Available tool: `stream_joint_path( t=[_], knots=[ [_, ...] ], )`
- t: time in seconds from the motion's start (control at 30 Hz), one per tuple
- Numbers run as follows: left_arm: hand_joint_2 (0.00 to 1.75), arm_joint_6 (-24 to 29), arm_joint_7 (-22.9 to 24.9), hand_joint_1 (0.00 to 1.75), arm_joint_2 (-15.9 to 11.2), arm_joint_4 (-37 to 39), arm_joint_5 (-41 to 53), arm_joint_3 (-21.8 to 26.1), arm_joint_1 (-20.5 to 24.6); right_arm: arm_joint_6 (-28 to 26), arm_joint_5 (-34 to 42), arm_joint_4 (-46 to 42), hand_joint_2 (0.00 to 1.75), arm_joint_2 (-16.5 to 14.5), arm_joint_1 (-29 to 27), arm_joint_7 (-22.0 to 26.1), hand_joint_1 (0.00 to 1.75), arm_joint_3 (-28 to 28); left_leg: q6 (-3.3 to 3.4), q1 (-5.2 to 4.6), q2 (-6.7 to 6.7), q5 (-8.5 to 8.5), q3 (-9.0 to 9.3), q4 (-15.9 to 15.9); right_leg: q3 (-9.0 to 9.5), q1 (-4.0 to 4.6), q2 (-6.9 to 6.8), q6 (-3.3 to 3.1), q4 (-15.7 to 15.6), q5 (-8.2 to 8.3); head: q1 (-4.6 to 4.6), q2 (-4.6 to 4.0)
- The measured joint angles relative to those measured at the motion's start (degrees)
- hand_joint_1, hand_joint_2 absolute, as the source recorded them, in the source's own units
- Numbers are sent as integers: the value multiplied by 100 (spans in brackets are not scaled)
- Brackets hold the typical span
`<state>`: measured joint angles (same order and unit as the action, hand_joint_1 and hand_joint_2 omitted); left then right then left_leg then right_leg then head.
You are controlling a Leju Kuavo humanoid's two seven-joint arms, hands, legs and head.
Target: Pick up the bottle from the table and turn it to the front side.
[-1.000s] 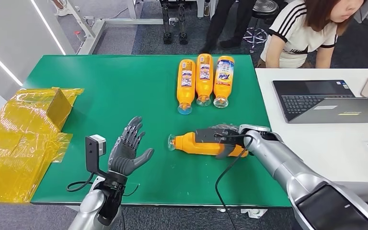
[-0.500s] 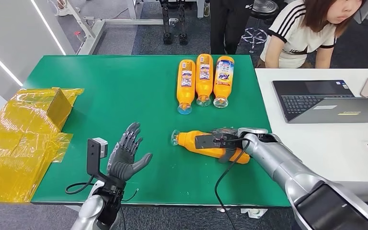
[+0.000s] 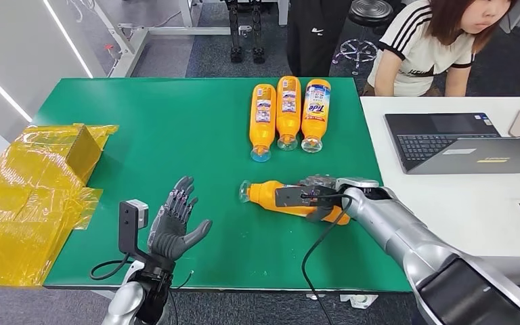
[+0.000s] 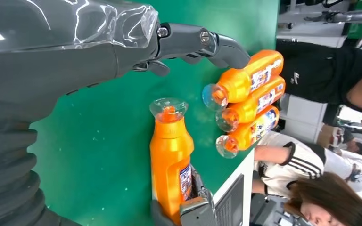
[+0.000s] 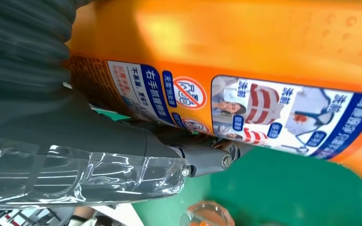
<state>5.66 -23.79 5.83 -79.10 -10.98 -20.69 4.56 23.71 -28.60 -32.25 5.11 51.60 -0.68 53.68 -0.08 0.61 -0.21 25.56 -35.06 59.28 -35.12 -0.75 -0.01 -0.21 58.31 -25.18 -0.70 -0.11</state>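
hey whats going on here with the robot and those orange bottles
The robot's right hand grips an orange bottle lying on its side on the green table, cap toward the open left hand. Three more bottles lie in a row at the far edge. A person sits beside a laptop.

A robotics lab is indicated: a green-covered test table (image 3: 176, 128), a white desk (image 3: 460, 196) with a laptop, metal rig frames (image 3: 142, 34), grey carpeted floor (image 3: 217, 57).
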Motion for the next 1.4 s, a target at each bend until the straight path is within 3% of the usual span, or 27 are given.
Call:
stream_joint_path(
  t=[0.13, 0.33, 0.63, 0.8, 1.03, 1.4],
  knots=[
    [175, 11, -15, 0, -9, -132, 35, 79, -122, -240, 149, -322, 175, 114, -54, 57, 175, -6, 0, 0, 0, 0, -2, 0, -2, 0, -1, 0, 0, -1, 0, 0],
    [175, 46, -156, 0, -50, -316, 110, 151, -319, -1050, 680, -1197, 175, 377, -555, 532, 175, -379, 1, 0, -3, 3, -3, 0, -4, 1, -4, 1, -3, -3, 1, 0],
    [175, 104, -249, 0, -107, -395, 148, 208, -371, -1950, 1077, -2516, 175, 707, -1922, 1262, 175, -1425, 1, 0, -8, 5, -6, -1, -4, 0, -10, 3, -5, -6, 1, 0],
    [175, 113, -342, 0, -143, -395, 159, 249, -362, -2466, 1243, -3427, 175, 754, -3164, 1810, 175, -2235, 3, 1, -35, 9, -15, -2, 0, 1, -34, 9, -5, -17, 1, 0],
    [175, -391, -340, 0, -131, -345, -96, 242, -102, -2774, 1163, -3940, 175, 407, -3762, 2281, 175, -2941, -2, 2, -26, 8, -16, -3, -8, 1, -24, 3, -3, -15, 1, 0],
    [175, -820, 50, 0, 38, 63, -309, 186, 1314, -2869, 1062, -4126, 175, -444, -3234, 2529, 175, -2998, -7, 2, -16, -13, -13, -3, -9, 1, -19, -10, 3, 2, 0, 0]
  ],
)
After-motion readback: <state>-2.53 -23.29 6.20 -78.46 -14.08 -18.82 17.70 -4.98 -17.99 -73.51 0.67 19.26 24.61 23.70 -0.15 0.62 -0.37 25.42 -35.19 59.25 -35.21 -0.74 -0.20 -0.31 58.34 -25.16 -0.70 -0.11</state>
